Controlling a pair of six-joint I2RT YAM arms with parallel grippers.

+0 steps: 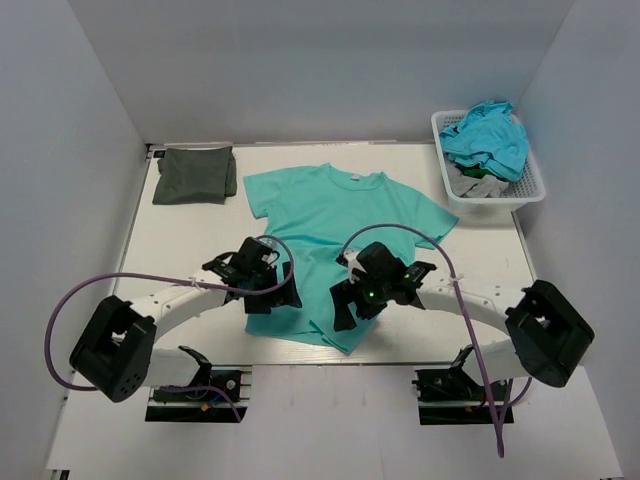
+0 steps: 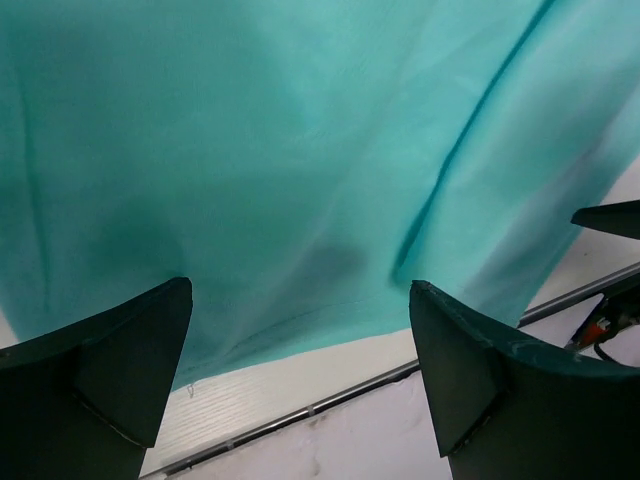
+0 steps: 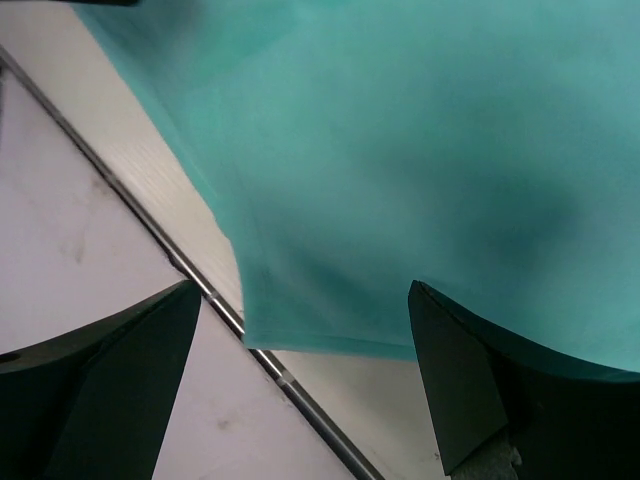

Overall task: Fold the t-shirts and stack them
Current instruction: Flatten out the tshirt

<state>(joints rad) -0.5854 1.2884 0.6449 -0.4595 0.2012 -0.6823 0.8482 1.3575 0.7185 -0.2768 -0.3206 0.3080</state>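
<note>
Only overhead shows us the basket (image 1: 497, 200) of crumpled clothes (image 1: 487, 138) and olive shirt (image 1: 195, 175) — wrist views: just teal shirt (image 2: 300, 130), left pincer (image 2: 300, 300) and right pincer (image 3: 300, 300) gaping.

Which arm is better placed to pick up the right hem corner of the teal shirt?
Right. The right gripper hangs open directly over that corner of the teal shirt; the left gripper is over the hem's other end.

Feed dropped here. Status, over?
Both open: left hand, right hand, over teal shirt hem. Shirt flat, unfolded; olive shirt folded, far left. Nothing blocking.
</note>
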